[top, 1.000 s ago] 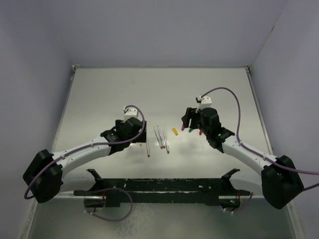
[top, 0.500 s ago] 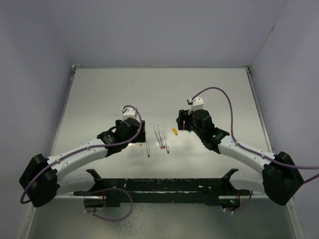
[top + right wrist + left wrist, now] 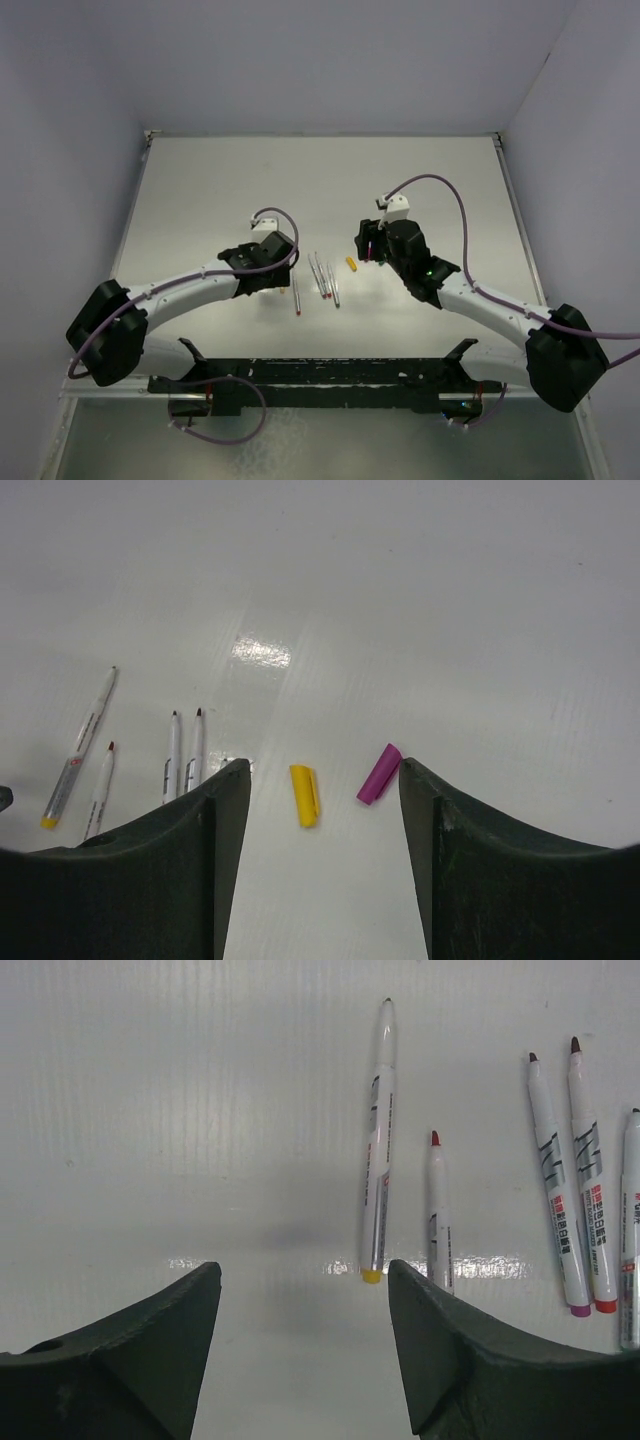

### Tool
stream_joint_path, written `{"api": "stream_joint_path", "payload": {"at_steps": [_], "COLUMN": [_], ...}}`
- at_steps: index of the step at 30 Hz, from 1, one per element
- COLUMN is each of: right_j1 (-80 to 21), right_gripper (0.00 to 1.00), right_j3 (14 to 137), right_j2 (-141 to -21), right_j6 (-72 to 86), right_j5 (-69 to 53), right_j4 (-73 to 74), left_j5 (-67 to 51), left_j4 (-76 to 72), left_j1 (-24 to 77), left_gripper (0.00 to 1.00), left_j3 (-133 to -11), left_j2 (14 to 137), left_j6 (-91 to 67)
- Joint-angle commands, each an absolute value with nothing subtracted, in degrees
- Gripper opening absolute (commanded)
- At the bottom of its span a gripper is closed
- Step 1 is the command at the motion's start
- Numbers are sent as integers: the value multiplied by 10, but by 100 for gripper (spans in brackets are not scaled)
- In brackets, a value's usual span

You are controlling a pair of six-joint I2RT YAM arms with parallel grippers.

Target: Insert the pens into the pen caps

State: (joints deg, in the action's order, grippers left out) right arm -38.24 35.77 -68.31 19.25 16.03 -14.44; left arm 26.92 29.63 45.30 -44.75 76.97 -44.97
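Several thin white pens (image 3: pixel 322 278) lie in a loose row at the table's middle; one (image 3: pixel 297 298) lies apart on the left. In the left wrist view the yellow-ended pen (image 3: pixel 380 1150) lies just ahead of my open, empty left gripper (image 3: pixel 305 1290), with a red-tipped pen (image 3: pixel 437 1210) beside it. My left gripper (image 3: pixel 283 272) is close to the left of the pens. My right gripper (image 3: pixel 320 780) is open and empty above a yellow cap (image 3: pixel 305 795) and a purple cap (image 3: pixel 379 774). The yellow cap (image 3: pixel 351 264) also shows from above. The red cap is hidden.
The white table (image 3: pixel 200 200) is walled at the back and sides. A black frame (image 3: pixel 320 375) runs along its near edge. Purple cables (image 3: pixel 450 200) loop off both wrists.
My left gripper has moved down a little. My right gripper moved left from above the cluster of caps to above the yellow and purple caps, then held still.
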Motion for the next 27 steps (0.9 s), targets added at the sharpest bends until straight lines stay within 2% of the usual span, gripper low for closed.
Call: {"api": "stream_joint_path", "payload": {"at_steps": [1,10,18,27], "right_j1": [-384,-385,-385,-384], "right_gripper": [62,62,61,61], "right_j3": [363,360,360,360], "right_j2": [-681,-687,-692,-698], "right_j6": [192,198,199,207], "right_j5": [176,176,183,185], "right_j4": [-168,-171,-172,-174], "left_j5": [286,203,186,180], "left_j4": [314,243,240,240], "left_j1": [441,386,382,382], "left_gripper": [68,69,74,74], "left_j3": [-484,-480,-519,-536], "left_j2": [785,820,863,898], "left_j6": [-455,-414,-390,-387]}}
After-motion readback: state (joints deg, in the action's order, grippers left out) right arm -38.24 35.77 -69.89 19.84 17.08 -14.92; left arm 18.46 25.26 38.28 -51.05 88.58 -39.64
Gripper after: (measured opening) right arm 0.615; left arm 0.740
